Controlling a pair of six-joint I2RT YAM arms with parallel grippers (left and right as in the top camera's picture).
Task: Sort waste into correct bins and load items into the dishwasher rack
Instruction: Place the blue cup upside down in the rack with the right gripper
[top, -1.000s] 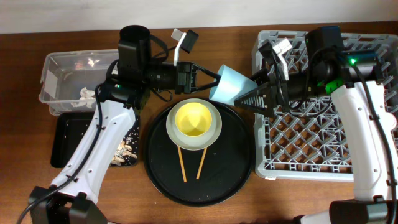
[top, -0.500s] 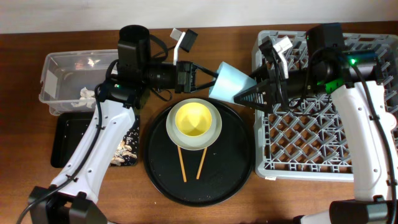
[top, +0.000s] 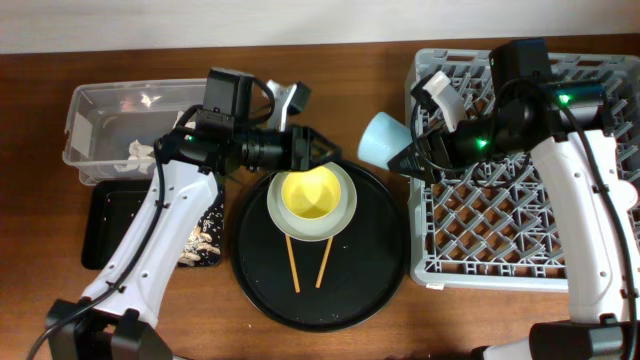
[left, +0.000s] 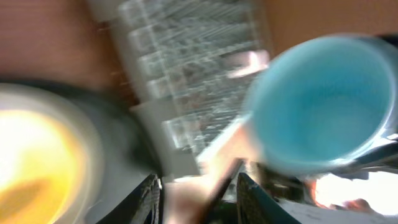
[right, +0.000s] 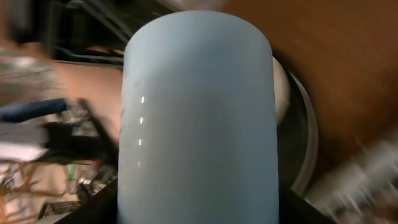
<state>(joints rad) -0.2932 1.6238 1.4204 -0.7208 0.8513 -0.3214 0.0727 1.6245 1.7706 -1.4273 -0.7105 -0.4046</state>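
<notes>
My right gripper (top: 403, 157) is shut on the light blue cup (top: 379, 138) and holds it on its side in the air, just left of the grey dishwasher rack (top: 520, 215). In the right wrist view the cup (right: 199, 118) fills the space between my fingers (right: 199, 213). My left gripper (top: 318, 150) is open and empty, a short way left of the cup, above the yellow bowl (top: 310, 192). The bowl sits on the grey-green plate (top: 347, 208). The left wrist view shows the cup's mouth (left: 317, 106) beyond my open fingers (left: 199, 200). The pink cup is partly in view in the rack, and the wrapper is out of view.
The plate stands on a round black tray (top: 370, 280) with two wooden chopsticks (top: 293, 262). A clear tub (top: 95, 115) with white tissues (top: 138, 150) stands at the back left. In front of it lies a flat black tray (top: 110, 225) with food scraps (top: 205, 238).
My left gripper has let go of the blue cup and drawn back to the left. My right gripper has kept the cup and carried it slightly right, toward the rack.
</notes>
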